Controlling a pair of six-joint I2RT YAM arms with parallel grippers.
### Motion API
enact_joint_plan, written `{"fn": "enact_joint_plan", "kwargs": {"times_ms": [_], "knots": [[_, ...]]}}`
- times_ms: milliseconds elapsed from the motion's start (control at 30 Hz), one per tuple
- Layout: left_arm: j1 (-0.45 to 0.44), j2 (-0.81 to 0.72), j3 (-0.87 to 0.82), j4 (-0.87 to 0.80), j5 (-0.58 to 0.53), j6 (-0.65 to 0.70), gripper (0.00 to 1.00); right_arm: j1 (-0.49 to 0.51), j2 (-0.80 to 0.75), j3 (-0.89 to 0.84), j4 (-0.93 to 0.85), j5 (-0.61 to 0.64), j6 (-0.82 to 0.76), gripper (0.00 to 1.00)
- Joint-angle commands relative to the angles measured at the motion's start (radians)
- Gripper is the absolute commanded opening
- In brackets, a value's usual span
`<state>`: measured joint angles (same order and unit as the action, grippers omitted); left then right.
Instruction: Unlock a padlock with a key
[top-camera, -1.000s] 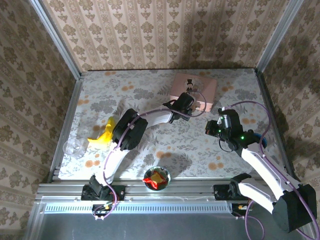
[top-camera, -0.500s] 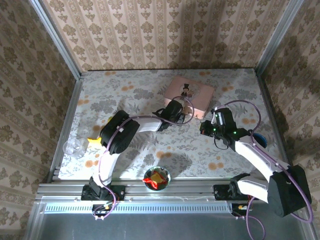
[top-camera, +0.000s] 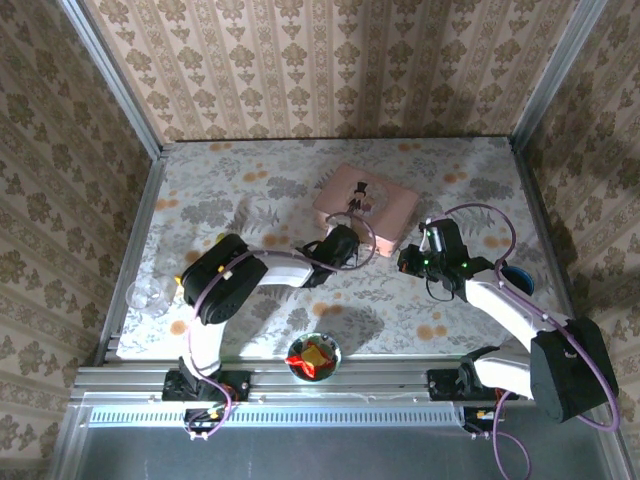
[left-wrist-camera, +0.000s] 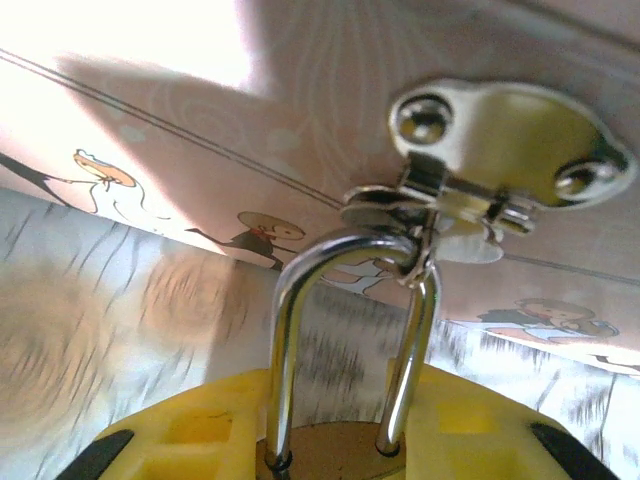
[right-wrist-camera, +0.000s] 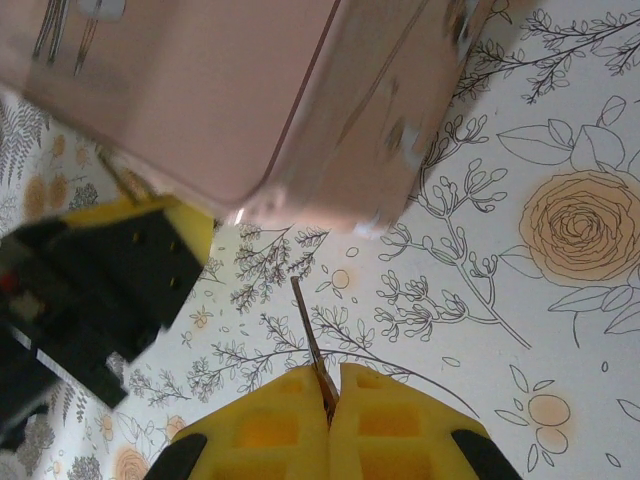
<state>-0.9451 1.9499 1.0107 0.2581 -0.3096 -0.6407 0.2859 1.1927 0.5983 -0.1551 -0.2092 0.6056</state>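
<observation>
Two tools nearly meet: the right tool (right-wrist-camera: 330, 388) pinches the key (right-wrist-camera: 309, 335), blade pointing left toward the padlock (left-wrist-camera: 282, 345), which the left tool (left-wrist-camera: 330, 452) clamps by its body.

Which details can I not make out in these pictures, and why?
- Padlock body and keyhole: left wrist view, cut off by the bottom edge, inside the left gripper.
- Key bow: right wrist view, hidden inside the right gripper.
- Table at left: left wrist view, blurred.
</observation>
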Motion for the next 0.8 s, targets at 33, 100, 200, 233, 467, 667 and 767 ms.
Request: {"fn": "enact_joint_plan", "kwargs": {"times_ms": [33,100,200,233,467,667,767], "knots": [[-0.036,-0.117,-0.074,0.014,-0.145,-0.096,0.00,0.011,0.039,-0.012,0.059,-0.066,-0.020,0.00],[-0.042,-0.121,-0.083,0.023,-0.129,-0.110,0.00,0.030,0.068,-0.006,0.071,-0.076,-0.027,0.00],[-0.058,-0.088,-0.063,0.044,-0.084,-0.122,0.00,0.064,0.099,0.004,0.084,-0.078,-0.030,0.00],[-0.060,-0.071,-0.050,0.050,-0.061,-0.125,0.00,0.074,0.101,0.002,0.086,-0.074,-0.025,0.00],[-0.054,0.021,0.053,0.081,0.079,-0.098,0.00,0.089,0.005,-0.065,0.032,0.011,0.017,0.00],[-0.048,0.039,0.073,0.093,0.122,-0.084,0.00,0.125,-0.046,-0.082,0.018,0.005,0.027,0.00],[-0.042,0.037,0.060,0.115,0.154,-0.077,0.00,0.125,0.002,-0.032,0.025,0.028,0.002,0.00]]}}
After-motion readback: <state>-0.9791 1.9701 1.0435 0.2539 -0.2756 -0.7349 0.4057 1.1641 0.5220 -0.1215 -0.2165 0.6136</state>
